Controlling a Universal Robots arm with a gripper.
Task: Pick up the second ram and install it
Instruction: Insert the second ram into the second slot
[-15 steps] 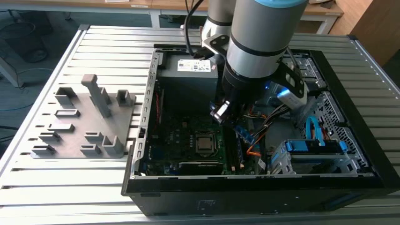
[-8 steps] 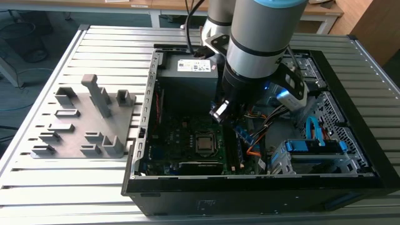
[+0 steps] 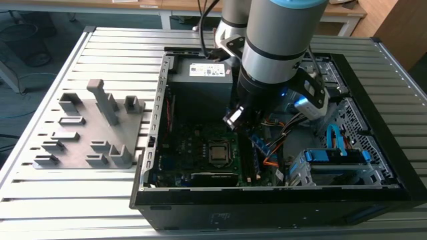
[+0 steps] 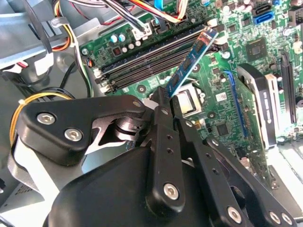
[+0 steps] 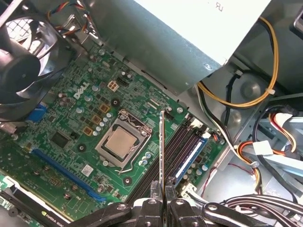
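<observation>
In the exterior view the arm reaches down into the open computer case (image 3: 267,205), which fills the centre and the exterior view's right of the frame. The gripper (image 3: 241,125) hangs over the motherboard (image 3: 190,150). The second ram (image 3: 260,145) shows as a blue strip slanting down from it, beside the processor socket. The grey fixture (image 3: 87,132) lies outside the case at the exterior view's left.

In the second wrist view the gripper (image 4: 165,97) is clamped on one end of the second ram (image 4: 191,59). The stick juts out above the board, its far end over the dark memory slots (image 4: 147,61), and it crosses them at an angle.

In the first wrist view the second ram (image 5: 162,146) is edge-on, a thin strip pinched between the closed fingers (image 5: 155,188). It stands clear of the board between the processor socket (image 5: 120,142) and the memory slots (image 5: 184,144).

By my judgement the pick-up is done and the carry to the slots is in hand; the stick is not seated. Seating calls for its lower edge to lie parallel with a free slot and straight above it. I cannot tell which slot is free.
</observation>
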